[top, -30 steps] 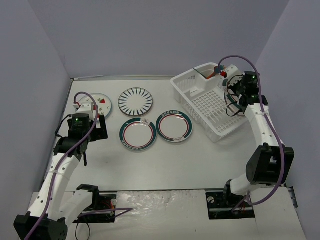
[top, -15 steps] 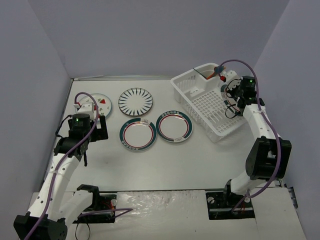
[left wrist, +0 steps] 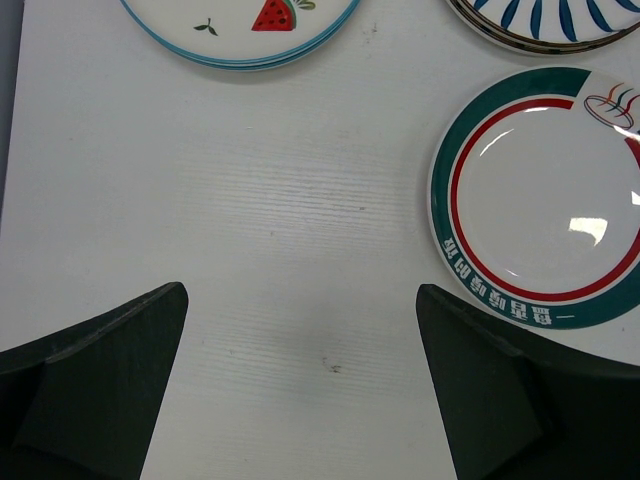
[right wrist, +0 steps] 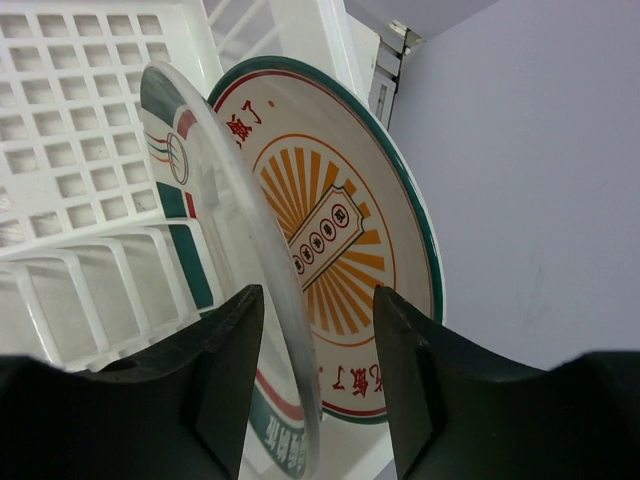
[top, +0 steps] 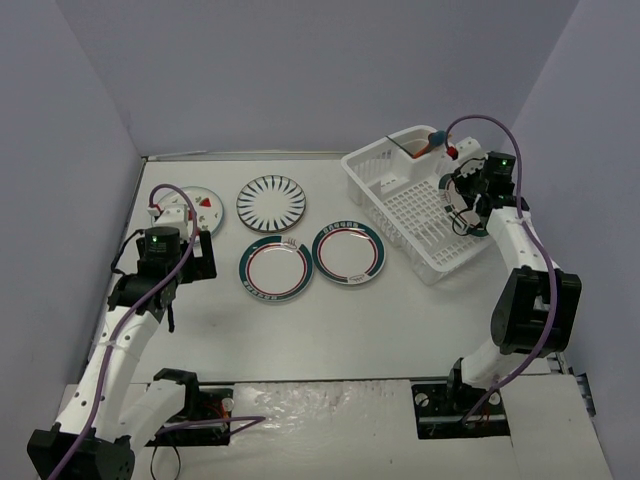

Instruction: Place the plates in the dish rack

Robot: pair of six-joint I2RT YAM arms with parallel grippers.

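Note:
The white dish rack stands at the back right. In the right wrist view two plates stand on edge in it: a green-and-red rimmed plate in front and an orange sunburst plate behind. My right gripper is open, its fingers either side of the front plate's rim with gaps showing. On the table lie a watermelon plate, a black-striped plate and two green-and-red rimmed plates. My left gripper is open over bare table, left of one rimmed plate.
The rack has a utensil cup at its back corner. Grey walls close in the table on the left, back and right. The rack's right side sits close to the right wall.
The right gripper's jaws have parted from shut on the front plate's rim, leaving it standing in the rack. The left arm has not moved.

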